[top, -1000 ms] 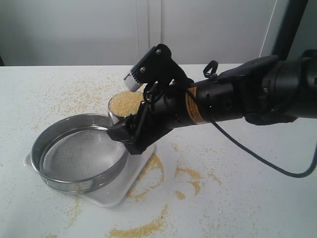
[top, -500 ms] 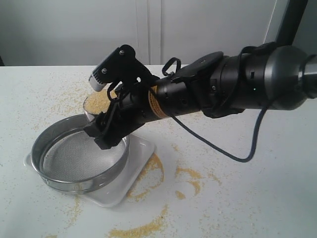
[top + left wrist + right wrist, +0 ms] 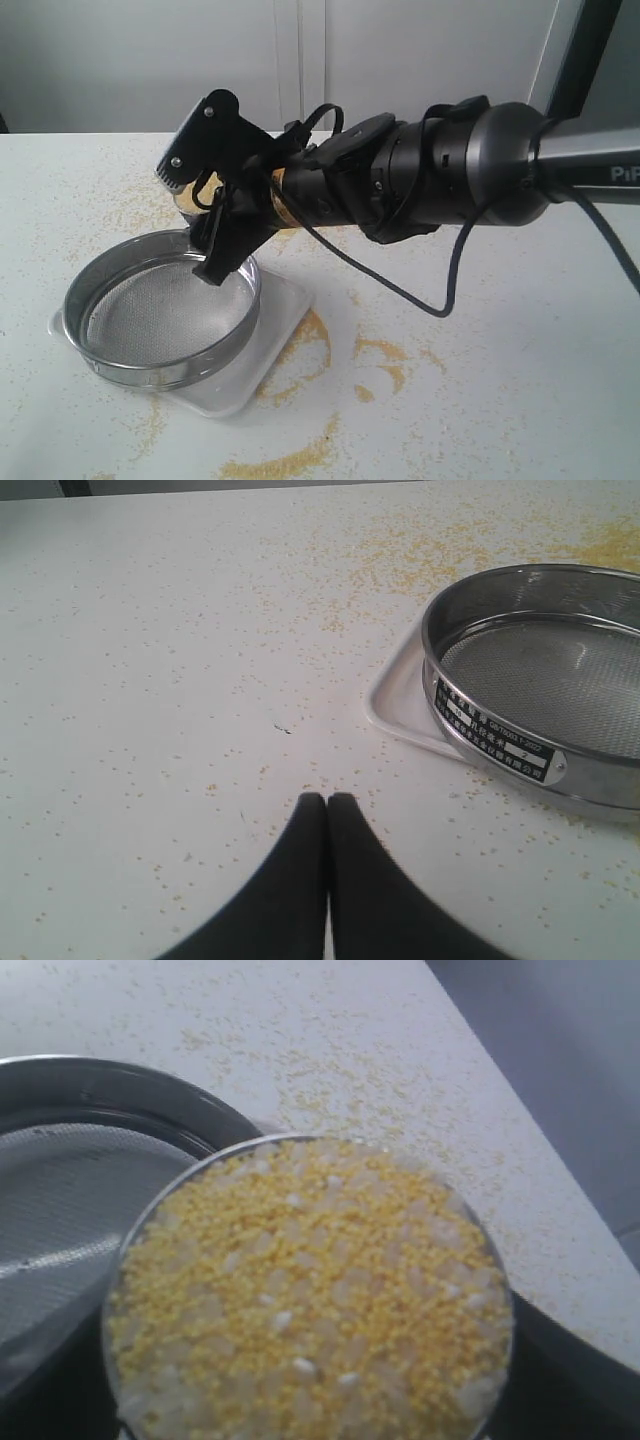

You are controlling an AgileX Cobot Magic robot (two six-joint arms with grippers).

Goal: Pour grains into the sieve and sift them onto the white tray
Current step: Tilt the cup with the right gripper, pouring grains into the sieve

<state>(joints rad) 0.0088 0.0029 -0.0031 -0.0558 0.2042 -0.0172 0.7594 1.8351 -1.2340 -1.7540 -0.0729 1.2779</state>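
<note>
Right gripper [image 3: 215,238]: jaws spread wide and clamped on a steel cup [image 3: 300,1142], which it holds lifted above the far rim of the sieve [image 3: 140,370]. The cup is filled to the brim with the grains [image 3: 310,1290], fine yellow granules mixed with larger whitish ones. Part of the cup's mouth overhangs the sieve mesh; the rest lies outside the ring.

Left gripper [image 3: 327,802]: jaws pressed together and holding nothing. It sits above bare table [image 3: 500,350], beside the sieve and clear of it.

The sieve sits on the white tray [image 3: 282,318], and its ring covers most of the tray. Three tray corners project past the sieve wall.

Scattered yellow granules [image 3: 290,462] lie on the table around the sieve, thickest in arcs just past the tray's edge.
</note>
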